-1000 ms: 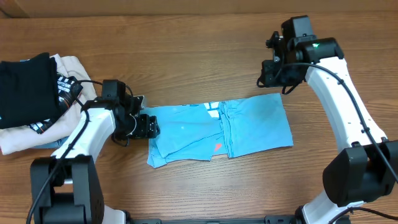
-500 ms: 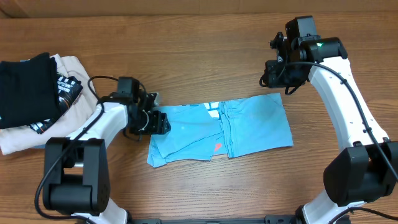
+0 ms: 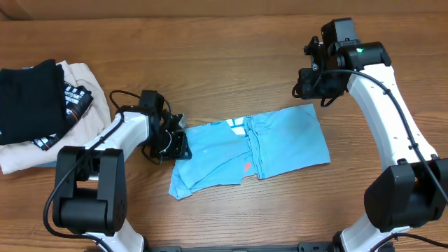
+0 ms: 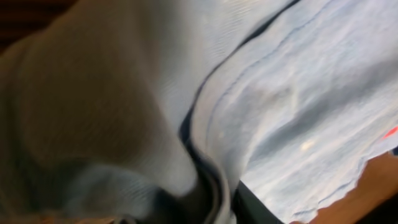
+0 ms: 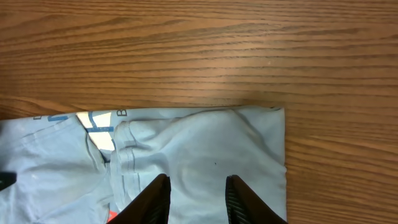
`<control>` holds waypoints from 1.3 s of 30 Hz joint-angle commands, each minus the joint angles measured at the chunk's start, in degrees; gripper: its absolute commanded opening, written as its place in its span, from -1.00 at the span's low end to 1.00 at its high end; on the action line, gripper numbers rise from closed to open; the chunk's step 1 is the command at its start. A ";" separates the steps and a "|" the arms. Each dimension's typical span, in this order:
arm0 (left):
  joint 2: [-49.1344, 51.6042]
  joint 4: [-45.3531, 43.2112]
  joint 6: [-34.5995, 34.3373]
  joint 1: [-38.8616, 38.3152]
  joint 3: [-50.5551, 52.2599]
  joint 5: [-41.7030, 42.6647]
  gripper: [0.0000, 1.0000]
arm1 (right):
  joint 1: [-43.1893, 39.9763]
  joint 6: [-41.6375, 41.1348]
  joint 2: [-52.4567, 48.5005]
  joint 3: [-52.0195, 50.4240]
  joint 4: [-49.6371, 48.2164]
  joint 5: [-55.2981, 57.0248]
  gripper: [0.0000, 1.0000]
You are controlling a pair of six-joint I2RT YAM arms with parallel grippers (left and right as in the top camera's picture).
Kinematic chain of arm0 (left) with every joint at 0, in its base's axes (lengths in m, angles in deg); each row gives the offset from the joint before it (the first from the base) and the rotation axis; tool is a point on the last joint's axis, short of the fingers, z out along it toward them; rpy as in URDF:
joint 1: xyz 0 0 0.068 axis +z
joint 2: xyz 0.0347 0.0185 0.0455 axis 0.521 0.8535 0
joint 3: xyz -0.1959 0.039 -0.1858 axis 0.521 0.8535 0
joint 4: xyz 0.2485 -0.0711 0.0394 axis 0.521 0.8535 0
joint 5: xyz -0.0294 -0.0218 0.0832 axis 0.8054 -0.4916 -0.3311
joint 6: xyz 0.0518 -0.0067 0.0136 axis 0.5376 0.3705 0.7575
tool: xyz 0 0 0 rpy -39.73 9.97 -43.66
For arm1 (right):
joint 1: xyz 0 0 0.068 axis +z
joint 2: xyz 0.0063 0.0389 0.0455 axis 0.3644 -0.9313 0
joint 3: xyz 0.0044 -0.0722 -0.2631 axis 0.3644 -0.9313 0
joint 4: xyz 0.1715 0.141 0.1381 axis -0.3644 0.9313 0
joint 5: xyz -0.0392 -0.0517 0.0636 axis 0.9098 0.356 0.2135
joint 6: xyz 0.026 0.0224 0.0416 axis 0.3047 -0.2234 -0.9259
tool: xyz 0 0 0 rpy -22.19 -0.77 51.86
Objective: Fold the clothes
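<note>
The sky-blue T-shirt lies half-folded at centre frame on the tabletop, its left edge pinched in the left tool. The right tool hangs released over the upper-right corner. A clean fold likely needs that edge carried level and laid square. No container shows; a black garment and a cream garment sit stacked far left.

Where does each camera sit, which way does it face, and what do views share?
Overhead: fixed above the wooden table, looking straight down; both arms, left hand and right hand show.
Left wrist: on the left arm, close against the light sky-blue T-shirt, blurred; hardly any hand visible.
Right wrist: on the right arm, looking down past its two dark spread fingers at the shirt's corner.
Shared: overhead and right wrist both show that corner.
</note>
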 commanded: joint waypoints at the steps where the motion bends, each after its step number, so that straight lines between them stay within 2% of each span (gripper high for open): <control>1: 3.17 0.90 -0.33 2.01 -0.83 -9.86 -0.12 | -0.17 -0.04 0.70 0.68 -0.11 0.09 -0.34; 4: 3.17 1.40 -0.46 2.60 -2.23 -9.81 -0.07 | -0.17 -0.04 0.70 0.68 0.07 0.09 -0.34; 7: 3.17 1.07 -1.05 2.67 -2.75 -9.64 -0.10 | -0.17 -0.04 0.70 0.68 0.28 0.09 -0.34; 8: 3.17 0.79 -1.20 2.67 -2.75 -9.64 -0.14 | -0.15 -0.04 0.70 0.68 0.28 0.11 -0.34; 11: 3.17 -0.20 -1.68 2.69 -2.75 -9.66 -0.54 | -0.17 -0.04 0.70 0.68 0.26 0.09 -0.34; 13: 3.17 -1.42 -2.08 2.69 -2.89 -9.68 -0.66 | -0.17 -0.04 0.70 0.68 0.28 0.09 -0.34; 21: 3.17 -2.14 -2.05 5.75 -10.93 -11.37 -0.67 | -0.17 -0.04 0.70 0.68 0.31 0.09 -0.34; 22: 3.17 -1.66 -2.05 6.56 -12.70 -11.39 -0.63 | -0.17 -0.04 0.70 0.68 0.31 0.09 -0.34; 23: 3.17 -1.18 -2.05 7.17 -14.12 -11.37 -0.49 | -0.17 -0.04 0.70 0.68 0.31 0.09 -0.34; 24: 3.17 -0.55 -2.05 7.80 -15.63 -11.37 -0.24 | -0.17 -0.04 0.70 0.68 0.28 0.09 -0.34; 25: 3.17 0.09 -2.05 8.26 -16.61 -11.37 0.18 | -0.17 -0.04 0.70 0.68 0.26 0.09 -0.34; 26: 3.17 1.38 -2.05 8.74 -17.66 -11.37 1.00 | -0.17 -0.04 0.70 0.68 0.28 0.09 -0.34; 35: 3.23 13.66 -1.53 8.85 -17.46 -12.61 1.00 | -0.17 -0.02 0.70 0.68 0.28 0.11 -0.34; 39: 3.28 12.09 -0.48 8.13 -14.49 -12.46 1.00 | -0.17 -0.02 0.70 0.68 0.28 0.11 -0.34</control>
